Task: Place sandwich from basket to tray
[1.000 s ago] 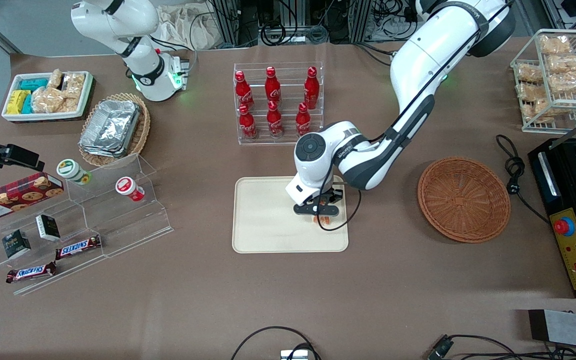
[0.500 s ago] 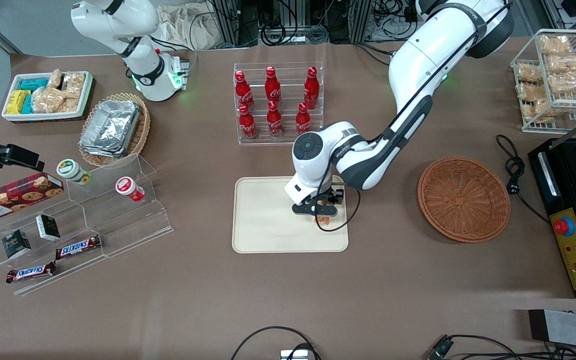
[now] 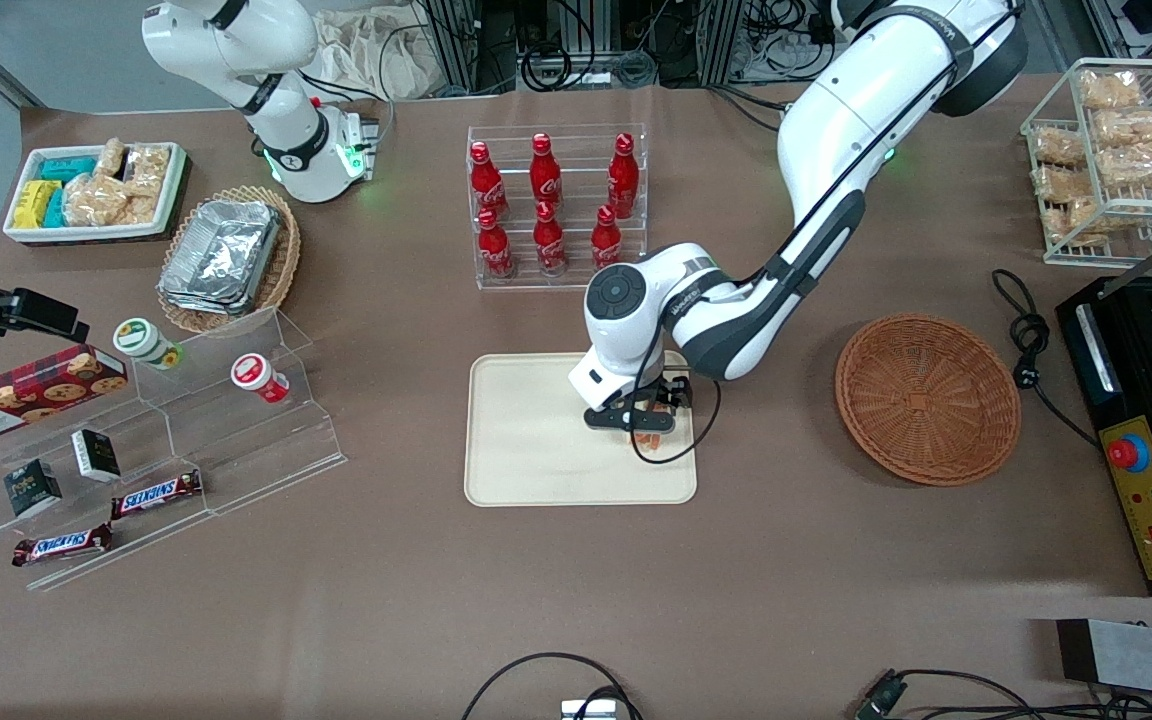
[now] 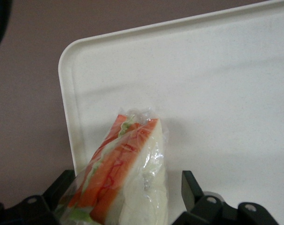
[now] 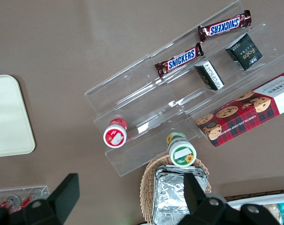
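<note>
The wrapped sandwich (image 3: 648,437) is a pale bread wedge with orange, red and green filling. It lies on the cream tray (image 3: 536,440), close to the rim nearest the working arm's end. My gripper (image 3: 639,420) hangs just above it, open. In the left wrist view the sandwich (image 4: 128,173) sits between the black fingers (image 4: 191,185). One finger stands clear of the wrap and the other is next to it. The tray floor (image 4: 217,84) shows around it. The reddish-brown basket (image 3: 926,398) sits beside the tray toward the working arm's end, with nothing in it.
A clear rack of red cola bottles (image 3: 551,205) stands just farther from the camera than the tray. Toward the parked arm's end are clear tiered shelves (image 3: 186,430) with snacks and a tan basket of foil containers (image 3: 226,258). A wire rack of bagged snacks (image 3: 1116,150) and a black appliance (image 3: 1151,430) lie toward the working arm's end.
The wrist has stayed about where it was. The sandwich has stayed in place on the tray.
</note>
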